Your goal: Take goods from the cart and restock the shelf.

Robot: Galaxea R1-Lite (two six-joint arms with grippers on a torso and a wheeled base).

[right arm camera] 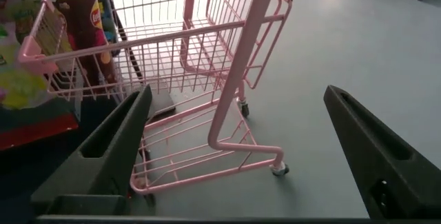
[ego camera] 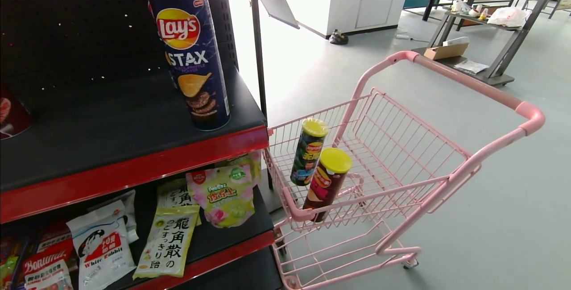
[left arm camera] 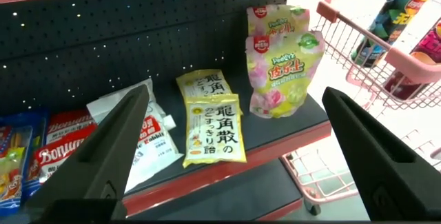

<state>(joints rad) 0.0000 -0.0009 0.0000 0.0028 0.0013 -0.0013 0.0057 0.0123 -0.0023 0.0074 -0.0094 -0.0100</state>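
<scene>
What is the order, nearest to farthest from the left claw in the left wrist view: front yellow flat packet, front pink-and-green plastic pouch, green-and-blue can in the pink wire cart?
From the left claw:
1. Front yellow flat packet, at the shelf edge.
2. Front pink-and-green plastic pouch, near the shelf end.
3. Green-and-blue can, in the pink wire cart.

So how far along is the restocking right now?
Looks done: a blue chip can stands on the top shelf. In hand: nothing, the left tool and right tool are both open and empty. Left: the green can and brown can stand in the pink cart.
</scene>
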